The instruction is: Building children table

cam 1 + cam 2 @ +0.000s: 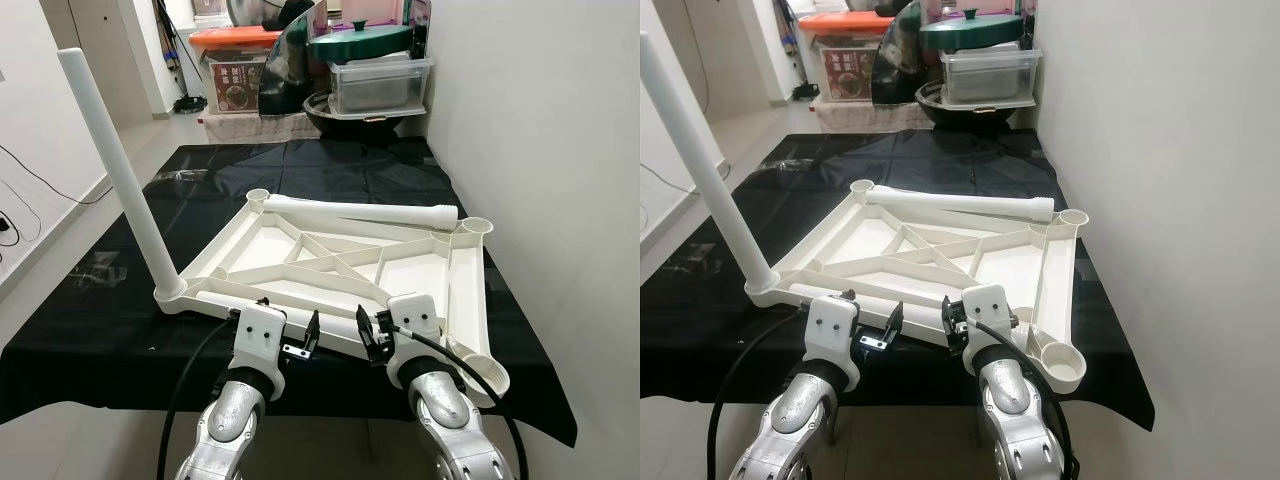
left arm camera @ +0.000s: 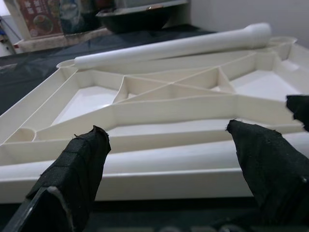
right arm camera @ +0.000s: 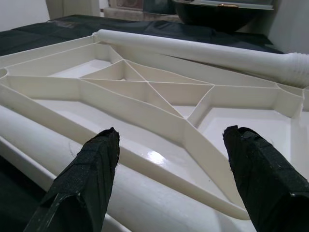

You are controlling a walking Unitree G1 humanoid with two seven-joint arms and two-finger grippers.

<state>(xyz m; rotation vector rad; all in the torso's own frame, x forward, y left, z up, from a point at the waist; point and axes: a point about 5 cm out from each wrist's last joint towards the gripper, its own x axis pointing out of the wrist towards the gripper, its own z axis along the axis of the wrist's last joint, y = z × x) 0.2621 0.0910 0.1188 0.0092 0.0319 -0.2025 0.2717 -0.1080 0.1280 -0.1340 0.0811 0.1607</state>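
lying upside down on a black cloth point(image 1: 90, 330), a white plastic children's tabletop point(image 1: 330, 265) is seen with its ribbed underside facing up and a round socket at each corner. one white leg point(image 1: 120, 175) is fitted in the socket at 9 o'clock and stands up, tilted slightly away from the panel. a second leg point(image 1: 360, 211) is laid loose across the far edge at 12 o'clock, between the two far sockets. a third leg point(image 3: 58, 150) is seen lying along the near edge, just ahead of both grippers. the socket at 4 o'clock point(image 1: 492, 372) is left open.

the left gripper point(image 1: 301, 340) and the right gripper point(image 1: 371, 338) are held side by side at 6 o'clock, just short of the near edge. in both wrist views the black fingers point(image 2: 79, 164) are spread apart with nothing between them, and the right fingers point(image 3: 91, 169) are poised over the near leg.

stacked at 12 o'clock beyond the cloth are a clear lidded box point(image 1: 380, 82), a green lid point(image 1: 362, 40) and a printed carton point(image 1: 232, 85) whose writing cannot be read.
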